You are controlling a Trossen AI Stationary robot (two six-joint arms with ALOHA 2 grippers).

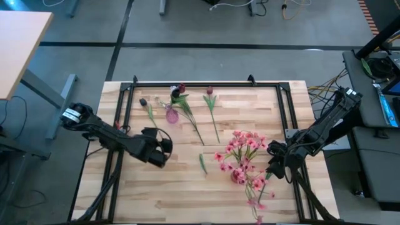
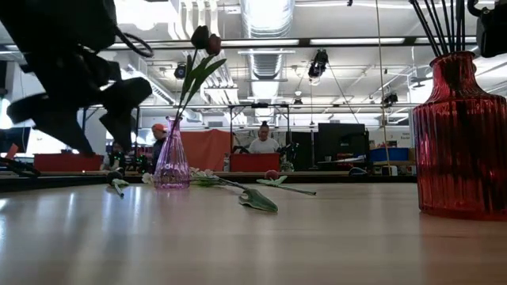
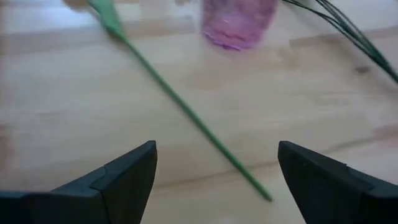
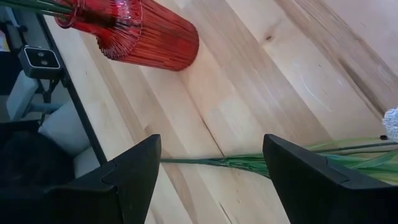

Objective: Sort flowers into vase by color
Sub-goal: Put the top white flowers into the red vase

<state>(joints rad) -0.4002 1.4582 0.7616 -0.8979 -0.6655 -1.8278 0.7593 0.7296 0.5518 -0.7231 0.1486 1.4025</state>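
High view shows sorting partly done. Red vase [image 1: 238,177] on the bench's [image 1: 156,194] right side already holds a big spray of pink flowers [image 1: 244,150]; more pink blooms [image 1: 257,194] trail just beside it toward the near edge, and I can't tell if those are in the vase or lying loose. The right wrist view does show several green stems [image 4: 205,161] flat on the wood near the red vase.

Small purple vase [image 1: 171,115] at far left-centre holds two tulips, one dark and one maroon. Still loose on the bench: a maroon tulip [image 1: 210,91] with its long stem right of the purple vase, another long stem [image 1: 195,129] between them, and a dark-budded stem [image 1: 149,110] left of the vase. A bare green leaf [image 1: 202,164] lies mid-bench, not part of the job.

Left claw [image 1: 164,150] hovers open and empty over the stem left of the purple vase, fingers [image 3: 127,174] wide either side of it. Right claw [image 1: 276,164] is open, empty, just beside the red vase.

Judgement: pink mostly sorted, maroon started, two or three tulips left.
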